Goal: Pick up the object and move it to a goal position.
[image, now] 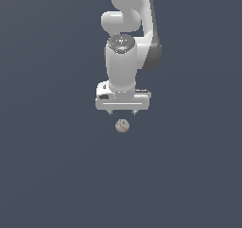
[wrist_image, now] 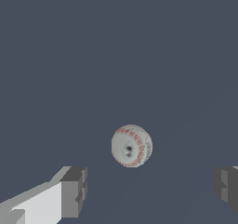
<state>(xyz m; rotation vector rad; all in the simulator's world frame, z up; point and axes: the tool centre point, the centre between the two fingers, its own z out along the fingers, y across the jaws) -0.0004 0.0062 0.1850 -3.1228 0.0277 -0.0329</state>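
Featureless slate-grey ground fills both views, with no edge, marking or goal marker to be seen; whether it is a desk [image: 52,175] or a floor cannot be told. No containers appear anywhere, so nothing is held in one.

Only one loose thing lies on it: a small off-white baseball [image: 122,126] with curved red stitching. It sits just below the claw [image: 122,112] in the exterior view, centred under it and apart from it. In the wrist view the baseball [wrist_image: 131,145] lies between the two dark fingertips [wrist_image: 74,191], touching neither.

The claw [wrist_image: 151,190] is spread wide, well wider than the ball, and empty.

The main risk, as I judge it, is the ball's roundness. If one finger meets it first during the descent or the closing, it would likely roll away across the smooth ground. Closing too high on the ball could squeeze it out downward. With no goal visible, the carry direction cannot be judged.
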